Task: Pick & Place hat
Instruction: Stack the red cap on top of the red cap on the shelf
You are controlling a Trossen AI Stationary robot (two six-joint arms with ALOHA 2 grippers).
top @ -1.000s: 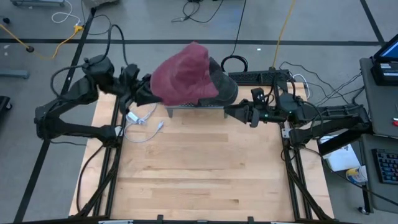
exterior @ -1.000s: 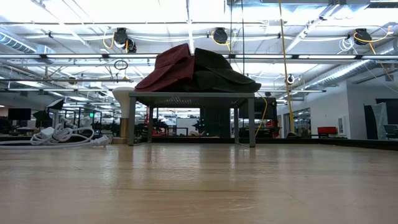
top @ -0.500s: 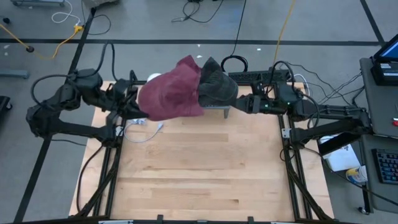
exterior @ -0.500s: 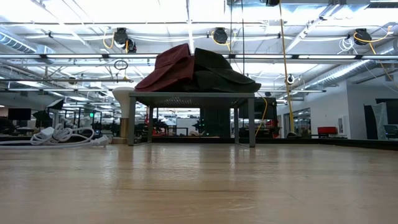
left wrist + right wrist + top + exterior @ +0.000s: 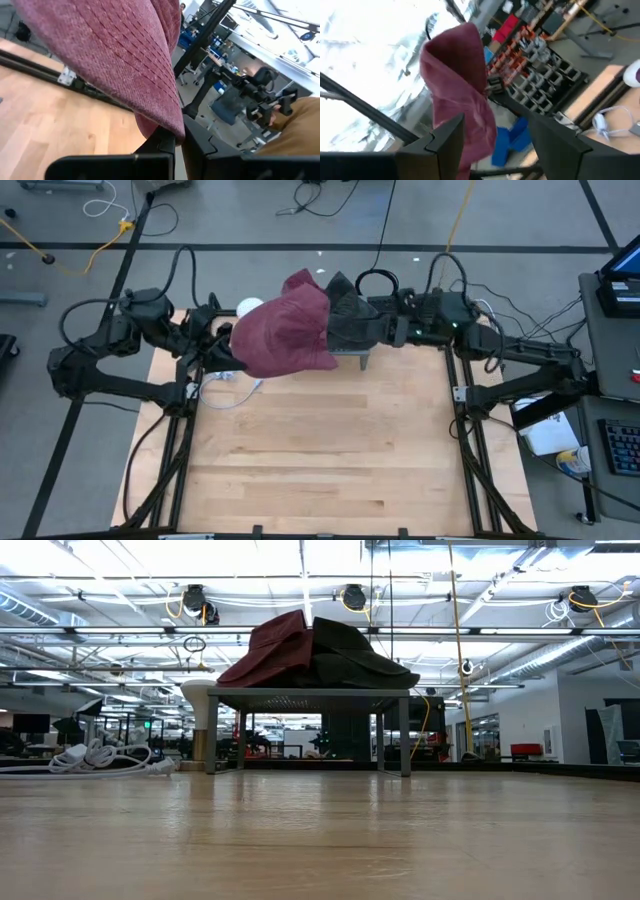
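Note:
A maroon knit hat and a dark grey hat lie side by side over a small grey stand at the table's far edge. The low view shows both, the maroon hat and the grey hat, draped on the stand's top. My left gripper is at the maroon hat's left side, shut on it. My right gripper is open at the grey hat's right side; whether it touches, I cannot tell. Its wrist view shows the maroon hat beyond the spread fingers. My left gripper pinches the maroon hat's lower edge between its two fingers, coming roughly level from the table's left. One layer or several, I cannot tell. The cloth spreads away from the fingers toward the stand, and its right part rests against the grey hat.
A white cable with a plug lies on the table's far left, and a white round thing sits behind the maroon hat. A black cable loop and a power strip lie past the far edge. Bare wood fills the near half.
My left gripper has moved down and toward the table's near-left, drawing the maroon hat's left part that way, then eased back right; the hat now spreads lower and wider over the stand's left side. My right gripper has moved toward the far edge, up beside the grey hat.

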